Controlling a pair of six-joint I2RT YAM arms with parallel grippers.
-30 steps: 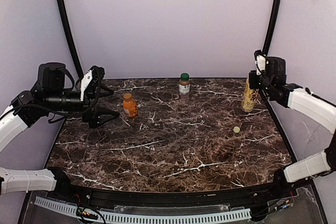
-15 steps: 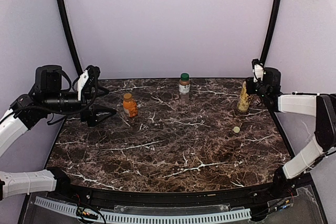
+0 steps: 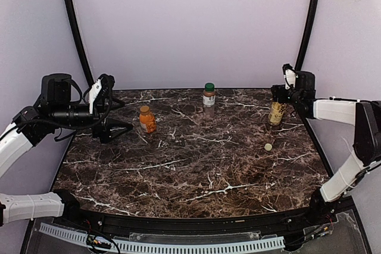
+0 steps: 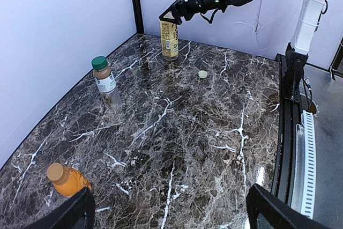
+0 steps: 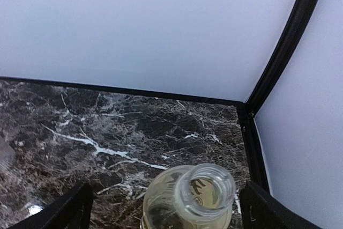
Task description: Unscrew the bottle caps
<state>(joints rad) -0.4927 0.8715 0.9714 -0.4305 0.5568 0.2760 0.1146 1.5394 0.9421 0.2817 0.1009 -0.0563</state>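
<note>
The tall yellowish tea bottle [image 3: 275, 113] stands uncapped at the table's far right, its open mouth [image 5: 206, 189] plain in the right wrist view. My right gripper [image 3: 280, 91] is open, with a finger on either side of the bottle's top and nothing gripped. The cream-white cap [image 3: 268, 146] lies on the marble in front of that bottle. The squat orange bottle [image 3: 147, 120] wears its orange cap [image 3: 144, 109]. The slim clear bottle [image 3: 208, 100] wears its dark green cap [image 3: 209, 87]. My left gripper [image 3: 116, 108] hangs open, left of the orange bottle.
The dark marble table [image 3: 196, 165] is ringed by a black rim, with pale walls on three sides. A black frame post [image 5: 284, 46] rises just behind the tea bottle. In the left wrist view the orange bottle [image 4: 67, 181] sits beside the left finger.
My right gripper has opened and let go of the tea bottle, after shifting it left and down. The bottle now stands on its own. The left arm has barely moved.
</note>
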